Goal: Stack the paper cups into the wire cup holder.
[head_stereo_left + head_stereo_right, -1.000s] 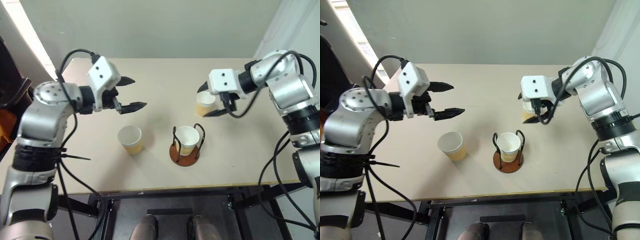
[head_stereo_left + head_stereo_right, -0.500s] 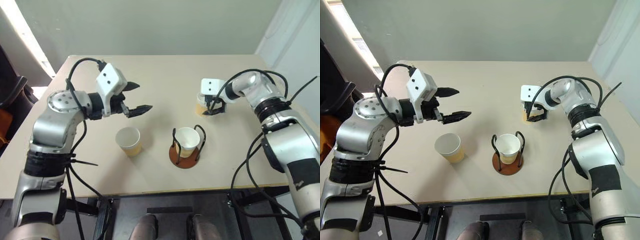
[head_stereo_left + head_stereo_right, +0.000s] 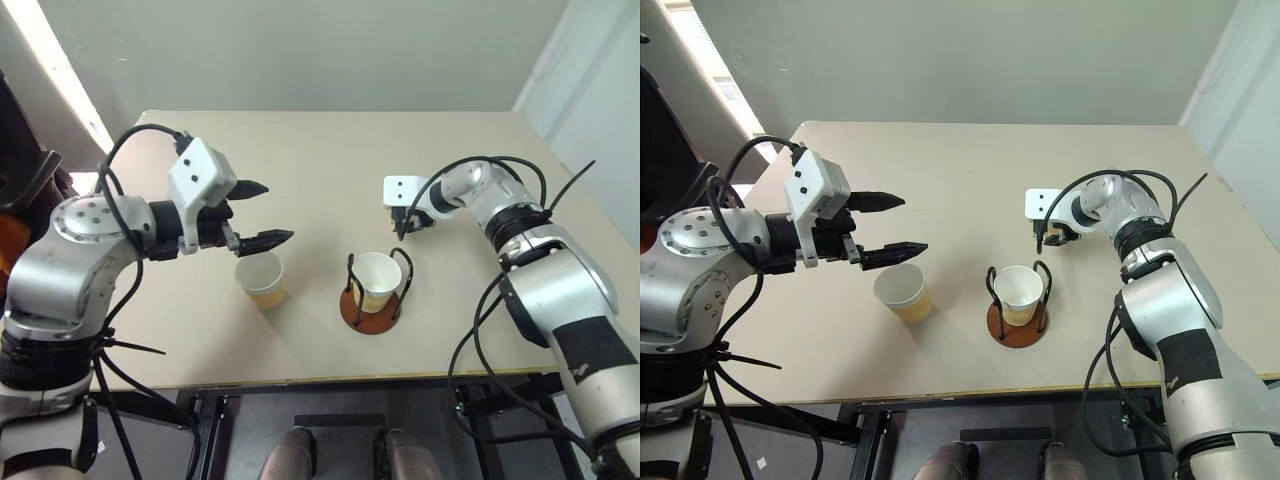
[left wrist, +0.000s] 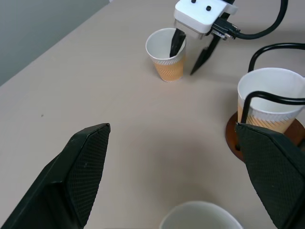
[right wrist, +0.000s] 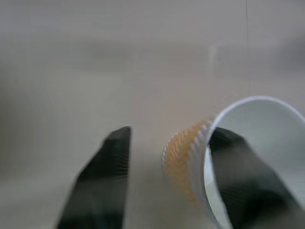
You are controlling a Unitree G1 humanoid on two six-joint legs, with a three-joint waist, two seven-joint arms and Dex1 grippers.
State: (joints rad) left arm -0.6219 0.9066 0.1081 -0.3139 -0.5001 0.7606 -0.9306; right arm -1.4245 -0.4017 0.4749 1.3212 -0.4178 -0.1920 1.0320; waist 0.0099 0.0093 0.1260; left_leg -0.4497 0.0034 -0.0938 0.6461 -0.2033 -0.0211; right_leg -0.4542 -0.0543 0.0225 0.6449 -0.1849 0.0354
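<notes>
One paper cup (image 3: 378,277) stands inside the wire cup holder (image 3: 349,276) on its reddish-brown base. A second paper cup (image 3: 262,281) stands loose to the holder's left. My left gripper (image 3: 274,211) hovers open just above and behind that cup, holding nothing. The third paper cup (image 4: 167,69) stands upright further back on the right. My right gripper (image 4: 183,62) straddles its wall, with one finger inside the cup and the other finger (image 5: 112,177) outside, a gap away from the wall. Its jaws stand partly narrowed.
Everything sits on a beige table (image 3: 330,150) whose front edge runs just before the holder. Black cables loop off both forearms, one arching over the right wrist (image 3: 480,170). A plain wall stands behind the table's far edge.
My right gripper has come down over the far cup, slipped a finger inside and narrowed its jaws. My left gripper has drawn back a little toward the loose cup. The camera has barely shifted.
</notes>
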